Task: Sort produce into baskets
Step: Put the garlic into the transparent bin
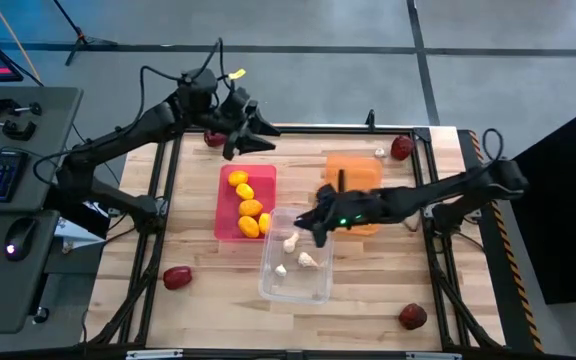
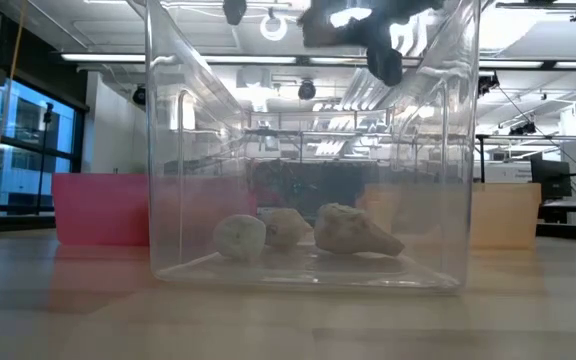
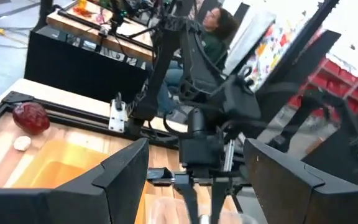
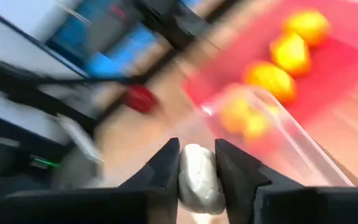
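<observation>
My right gripper [image 1: 318,232] hangs over the clear bin [image 1: 320,290], shut on a whitish garlic bulb [image 4: 197,177]. It is well above the bin's rim. Three garlic bulbs [image 2: 286,230] lie on the clear bin's floor. The pink bin [image 1: 224,215] holds several lemons [image 1: 249,208]. The orange bin [image 1: 353,170] stands behind the right arm. My left gripper [image 1: 256,128] is open and empty, up over the table's far left part, near a beet [image 1: 213,138]. My right gripper pinches the garlic bulb by its two sides [image 4: 190,171] between its two fingers. The bulb's lower end sticks out past the fingertips. It is lifted clear, over the clear bin.
Loose beets lie at the far right [image 1: 401,148], near left [image 1: 176,277] and near right [image 1: 412,316]. A small garlic bulb [image 1: 379,152] lies beside the far right beet. A black rail frames the table. A person [image 3: 219,28] sits beyond the table.
</observation>
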